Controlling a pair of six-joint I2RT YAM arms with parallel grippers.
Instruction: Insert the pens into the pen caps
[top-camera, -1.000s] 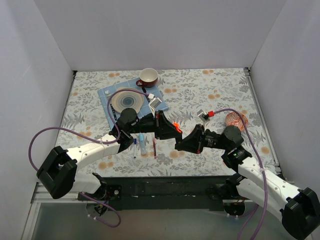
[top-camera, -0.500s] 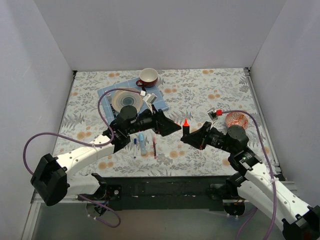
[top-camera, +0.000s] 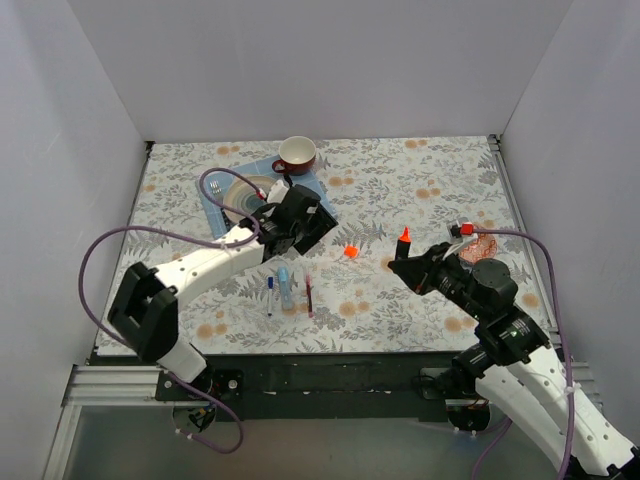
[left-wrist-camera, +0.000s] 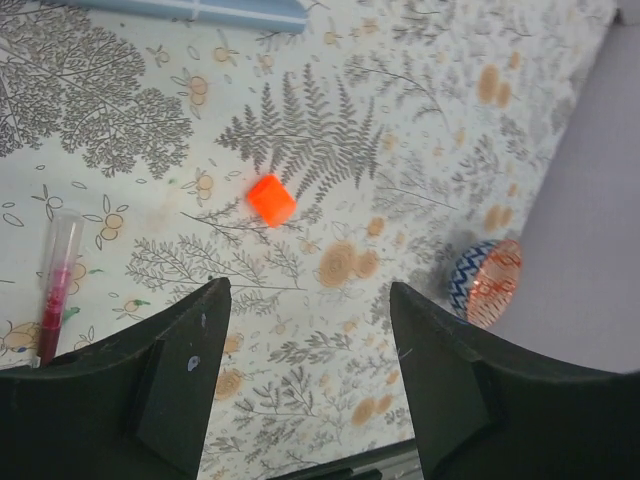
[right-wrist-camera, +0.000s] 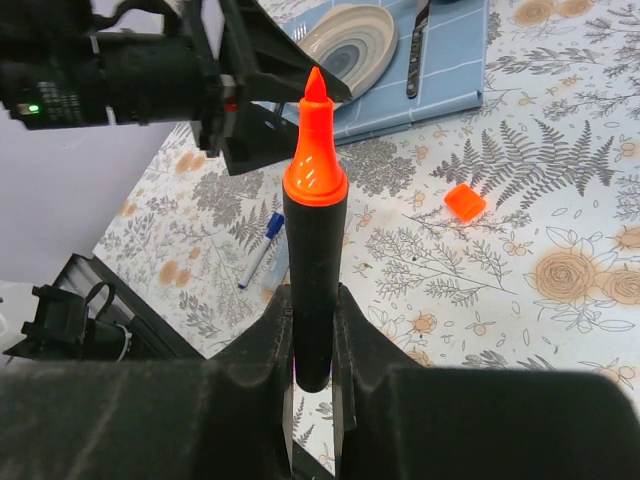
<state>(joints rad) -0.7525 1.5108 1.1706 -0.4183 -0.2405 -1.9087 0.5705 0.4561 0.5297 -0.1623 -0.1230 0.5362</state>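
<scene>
Right pincer (top-camera: 412, 264) is pinching the black highlighter (top-camera: 403, 250) low on its barrel. Wrist view: fingers (right-wrist-camera: 268, 345) pressed against both sides of the body, pen upright, bare orange tip uppermost. It is held up off the flowered worktop (top-camera: 420, 170), right of centre.

Orange cap (top-camera: 350, 251) lies by itself on the worktop between the two pincers, touching neither. It is well apart from the highlighter tip and not on it.

Left pincer (top-camera: 312, 228) is raised above the worktop near the corner of the blue cloth (top-camera: 212, 190), spread wide and holding nothing. Its wrist view looks down on the orange cap in the gap ahead of the fingertips (left-wrist-camera: 210, 300), with cloth print visible all round the cap.

Three pens lie side by side near the front edge, close to parallel: white-and-blue pen (top-camera: 269, 296), light-blue marker (top-camera: 286, 288), maroon pen (top-camera: 309, 296). None is in a pincer. I cannot tell from here whether any of them is capped.

Also present: a plate (top-camera: 240, 197) on the blue cloth, a dark cutlery piece (right-wrist-camera: 418, 40) beside the plate, a cup (top-camera: 297, 153) at the cloth's far corner, and a patterned bowl (top-camera: 482, 245) to the right of the right pincer.
</scene>
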